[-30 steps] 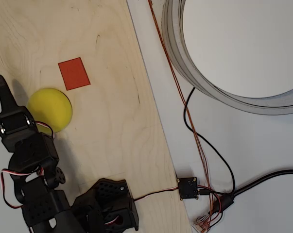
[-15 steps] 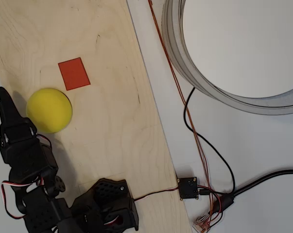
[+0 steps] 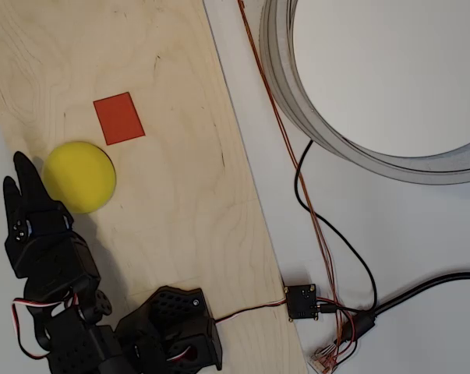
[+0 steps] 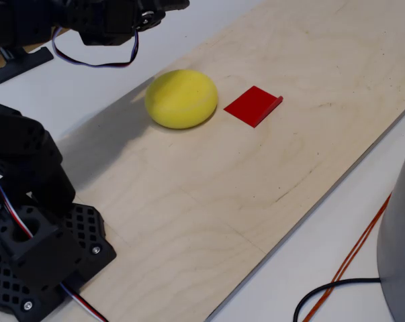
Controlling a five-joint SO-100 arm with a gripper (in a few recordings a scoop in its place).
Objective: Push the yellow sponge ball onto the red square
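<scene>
My hand (image 3: 18, 173), fingers partly open, sits left of the yellow sponge ball (image 3: 79, 177), below the red square (image 3: 118, 118).

We see a matt, spongy foam ball (image 3: 79, 176), a flat paper-like red square (image 3: 119, 118), a pale grained wood board (image 3: 180, 202) and a matt black plastic gripper (image 3: 20, 175).

Hobby robotics workbench, pale plywood board (image 3: 180, 195) on white tabletop (image 3: 422, 226), bare small circuit board (image 3: 302, 301), loose black and orange cables (image 3: 301, 187)
</scene>
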